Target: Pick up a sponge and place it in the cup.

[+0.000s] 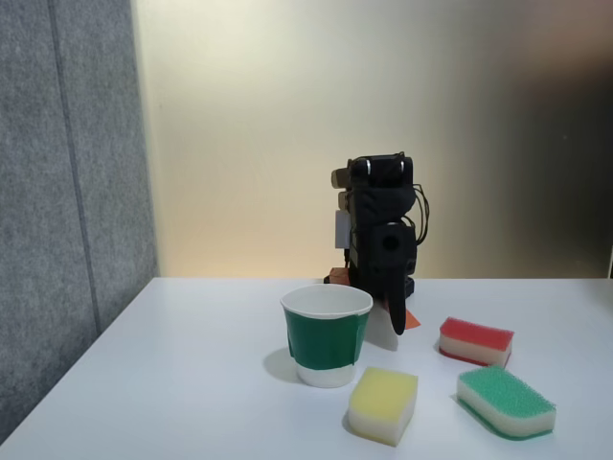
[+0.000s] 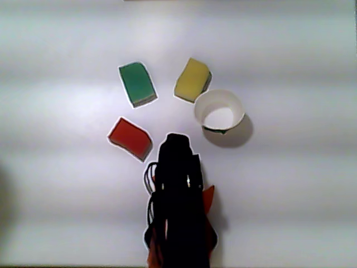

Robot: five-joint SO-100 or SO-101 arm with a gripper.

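Observation:
The sponge (image 1: 476, 341) has a red top and a cream base and lies flat on the white table, right of the arm in the fixed view. In the other view the sponge (image 2: 130, 138) lies just left of the arm's front end. The green cup (image 1: 326, 335) stands upright with its white inside showing nothing in it; from above, the cup (image 2: 219, 110) sits right of the arm's front. My gripper (image 1: 399, 324) hangs point-down from the folded black arm (image 2: 178, 201), behind the cup and left of the sponge, touching neither. Its fingers look shut with nothing held.
A yellow-topped sponge (image 1: 382, 404) (image 2: 192, 79) lies in front of the cup, and a green-topped sponge (image 1: 506, 402) (image 2: 137, 84) lies in front of the red one. A grey panel (image 1: 67, 192) stands along the table's left side. Open table surface lies left of the cup.

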